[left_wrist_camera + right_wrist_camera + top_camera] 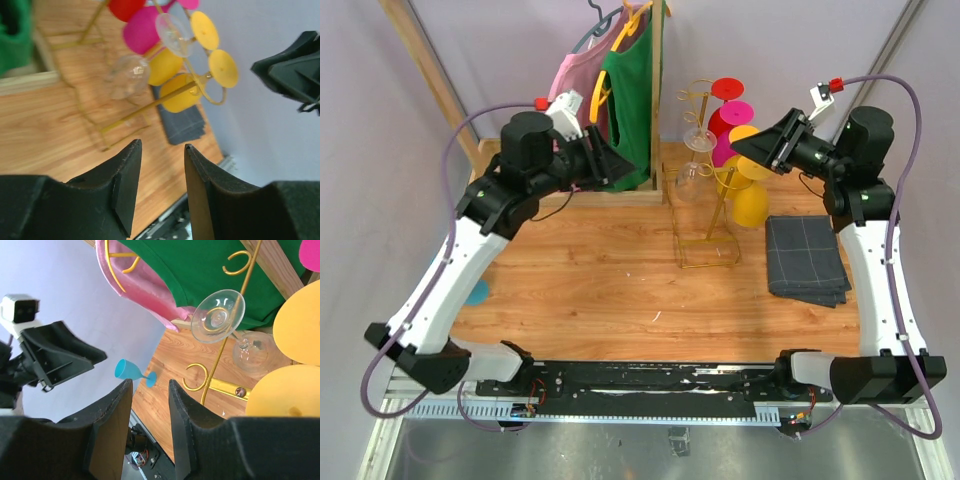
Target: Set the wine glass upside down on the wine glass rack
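Wine glass hangs inverted on rack; placing looks done. Left hand, right hand part-open, empty. Next: withdraw clear.

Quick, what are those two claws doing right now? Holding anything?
Left gripper: open, holding nothing.
Right gripper: open, holding nothing.

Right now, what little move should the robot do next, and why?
Probably pull both arms back: the clear wine glass already hangs upside down on the gold rack, and the left gripper and right gripper are both open and empty.
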Robot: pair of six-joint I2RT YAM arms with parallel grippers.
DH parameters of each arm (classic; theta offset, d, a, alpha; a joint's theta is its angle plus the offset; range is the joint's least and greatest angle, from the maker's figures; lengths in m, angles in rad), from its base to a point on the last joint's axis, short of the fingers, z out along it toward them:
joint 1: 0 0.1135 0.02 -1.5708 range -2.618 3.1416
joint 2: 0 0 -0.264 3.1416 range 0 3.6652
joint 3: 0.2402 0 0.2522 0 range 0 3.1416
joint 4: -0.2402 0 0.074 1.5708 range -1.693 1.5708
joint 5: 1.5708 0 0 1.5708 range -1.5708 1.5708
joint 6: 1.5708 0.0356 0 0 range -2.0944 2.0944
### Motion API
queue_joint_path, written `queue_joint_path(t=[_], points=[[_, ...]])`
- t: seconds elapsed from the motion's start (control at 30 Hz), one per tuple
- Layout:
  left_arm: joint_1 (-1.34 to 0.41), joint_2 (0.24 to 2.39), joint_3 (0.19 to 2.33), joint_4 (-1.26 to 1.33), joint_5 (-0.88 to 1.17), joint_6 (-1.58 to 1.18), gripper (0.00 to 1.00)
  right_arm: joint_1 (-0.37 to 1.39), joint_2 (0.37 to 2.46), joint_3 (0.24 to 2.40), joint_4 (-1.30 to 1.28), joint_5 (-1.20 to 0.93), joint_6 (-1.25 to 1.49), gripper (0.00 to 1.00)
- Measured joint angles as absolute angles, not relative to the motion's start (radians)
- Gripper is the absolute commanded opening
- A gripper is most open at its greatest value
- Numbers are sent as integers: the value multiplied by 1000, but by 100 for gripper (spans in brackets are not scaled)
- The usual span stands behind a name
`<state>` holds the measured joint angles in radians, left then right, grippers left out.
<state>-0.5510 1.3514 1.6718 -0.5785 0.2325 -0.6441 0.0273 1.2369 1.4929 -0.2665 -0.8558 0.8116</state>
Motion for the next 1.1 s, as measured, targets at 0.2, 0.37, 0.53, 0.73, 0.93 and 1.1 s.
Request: queue_joint_path(t=[0.2, 0.37, 0.53, 0.73, 0.93, 1.1], points=[[-535, 1200, 1618, -783, -34, -529, 44, 27, 1272, 1493, -266, -856, 812, 37], [-417, 1093, 1443, -890, -125, -516, 41, 27, 1281, 1493, -266, -856, 810, 38], [-295, 1011, 1306, -962, -170, -519, 39, 27, 1281, 1493, -266, -856, 802, 38], [-184, 921, 1184, -975, -197, -540, 39, 27, 1283, 1493, -263, -862, 791, 39], [-126, 908, 1126, -984, -233, -576, 39, 27, 1284, 1471, -246, -868, 771, 41], [-88, 908, 1114, -985, -264, -624, 39, 27, 1283, 1448, -239, -871, 748, 42]])
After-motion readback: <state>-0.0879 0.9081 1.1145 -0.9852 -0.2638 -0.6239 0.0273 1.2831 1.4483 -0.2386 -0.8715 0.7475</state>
